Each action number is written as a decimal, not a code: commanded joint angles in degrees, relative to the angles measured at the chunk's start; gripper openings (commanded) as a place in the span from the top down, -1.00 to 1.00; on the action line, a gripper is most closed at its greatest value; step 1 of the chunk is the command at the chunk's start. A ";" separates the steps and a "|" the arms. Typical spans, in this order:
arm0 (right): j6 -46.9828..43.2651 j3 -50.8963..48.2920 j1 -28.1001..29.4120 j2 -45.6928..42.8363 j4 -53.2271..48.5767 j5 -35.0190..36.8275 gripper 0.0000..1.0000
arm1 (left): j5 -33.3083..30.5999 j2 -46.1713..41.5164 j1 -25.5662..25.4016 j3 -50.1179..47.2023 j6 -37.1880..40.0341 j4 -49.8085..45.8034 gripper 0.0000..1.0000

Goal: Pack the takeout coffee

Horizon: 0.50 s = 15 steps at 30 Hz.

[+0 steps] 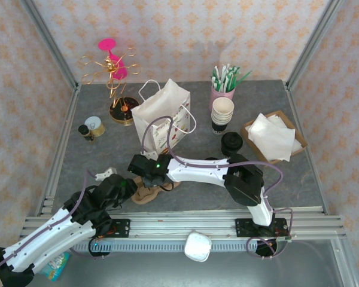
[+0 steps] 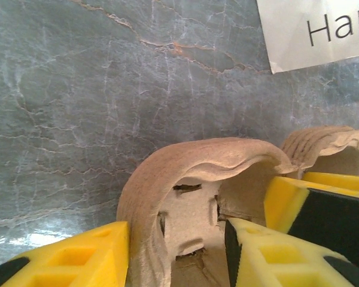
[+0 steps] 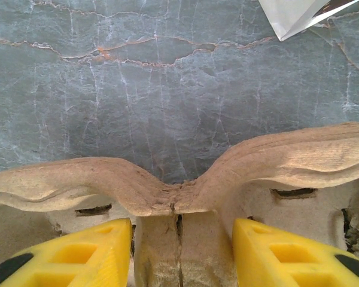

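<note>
The takeout coffee (image 1: 232, 143), a black cup with a black lid, stands right of centre, far from both grippers. A brown pulp cup carrier (image 1: 148, 194) lies near the front edge. My right gripper (image 1: 151, 179) reaches in from the right. In the right wrist view its yellow fingers (image 3: 110, 254) press both sides of the carrier's middle post (image 3: 182, 251), so the gripper (image 3: 182, 239) is shut on it. My left gripper (image 1: 130, 189) comes from the left. It is open (image 2: 176, 239), straddling the carrier's curved rim (image 2: 149, 197) with one finger (image 2: 96, 251) outside and the other over a cup well.
A white paper bag (image 1: 161, 116) with handles stands behind the carrier; its corner (image 2: 317, 30) shows near the left wrist. A stack of lidless cups (image 1: 222, 113), a pink cup of straws (image 1: 222, 89), a napkin tray (image 1: 274, 136), a gold stand (image 1: 113, 72) and small jars (image 1: 91, 128) line the back.
</note>
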 commanded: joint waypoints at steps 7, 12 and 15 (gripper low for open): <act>1.61 -2.16 -0.25 -1.71 0.44 -0.16 0.06 | 0.64 1.43 0.33 0.76 0.24 3.17 0.28; 1.76 -2.51 -0.25 -1.71 0.63 -0.24 0.04 | -0.13 0.86 0.35 2.47 -0.05 2.89 0.38; 1.78 -2.54 -0.11 -1.57 0.94 -0.63 0.02 | 1.23 0.44 0.35 1.63 -0.92 5.17 0.47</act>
